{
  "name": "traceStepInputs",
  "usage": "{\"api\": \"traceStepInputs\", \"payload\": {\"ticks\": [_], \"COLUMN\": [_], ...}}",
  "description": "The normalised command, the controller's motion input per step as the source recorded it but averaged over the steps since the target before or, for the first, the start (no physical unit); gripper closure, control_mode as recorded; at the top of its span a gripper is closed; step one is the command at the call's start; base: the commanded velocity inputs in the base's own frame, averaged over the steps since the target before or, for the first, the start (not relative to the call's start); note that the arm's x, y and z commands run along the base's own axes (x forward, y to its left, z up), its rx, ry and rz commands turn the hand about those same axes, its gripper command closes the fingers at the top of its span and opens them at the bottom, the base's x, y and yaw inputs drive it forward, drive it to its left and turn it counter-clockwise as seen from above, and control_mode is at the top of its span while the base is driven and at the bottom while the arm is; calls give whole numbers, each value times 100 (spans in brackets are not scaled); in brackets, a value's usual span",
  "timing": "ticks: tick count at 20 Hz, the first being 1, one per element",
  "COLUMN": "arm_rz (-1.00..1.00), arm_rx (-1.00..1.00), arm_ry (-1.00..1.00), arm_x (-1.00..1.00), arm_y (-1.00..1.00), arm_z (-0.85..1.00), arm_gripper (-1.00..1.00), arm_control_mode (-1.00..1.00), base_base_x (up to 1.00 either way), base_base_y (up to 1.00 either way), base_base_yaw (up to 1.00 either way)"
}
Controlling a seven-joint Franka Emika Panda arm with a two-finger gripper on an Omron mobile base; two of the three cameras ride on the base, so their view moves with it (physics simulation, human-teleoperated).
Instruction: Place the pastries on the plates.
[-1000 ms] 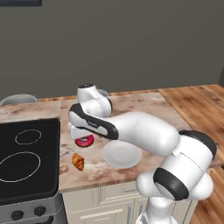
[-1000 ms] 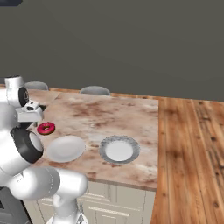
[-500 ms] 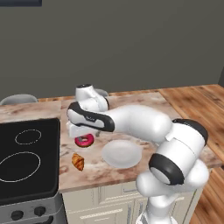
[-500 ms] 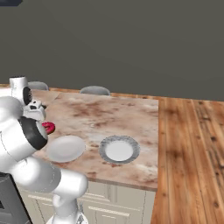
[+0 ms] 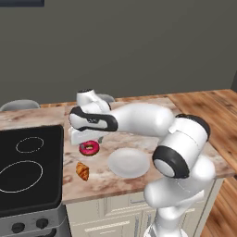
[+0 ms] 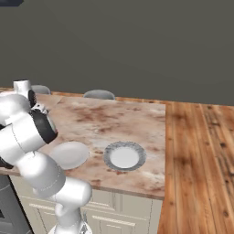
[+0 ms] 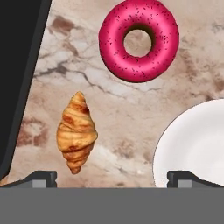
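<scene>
hand view: gripper jaws wide, empty, over counter. donut at 12 o'clock, croissant at 9, white plate at 3. both pastries prob. light, soft, crushable; grip croissant across mid-body, donut across ring.

My arm reaches left across the marble tabletop, hand hanging right above the pink donut. The croissant lies nearer the front edge, just beside the black cooktop. The plain white plate sits right of both pastries, apart from them, with nothing on it.
</scene>
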Motion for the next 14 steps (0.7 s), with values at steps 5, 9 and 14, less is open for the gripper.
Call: {"api": "traceStepInputs", "payload": {"ticks": [5,9,14], "arm_rz": [1,0,0], "arm_rx": [0,0,0], "arm_ry": [0,0,0], "arm_x": [15,21,29], "arm_y": [2,6,12], "arm_z": [-26,-24,-28], "arm_gripper": [-100,-100,-100], "arm_control_mode": [-100,-100,-100], "base_base_x": [0,0,0], "base_base_y": [0,0,0], "base_base_yaw": [0,0,0]}}
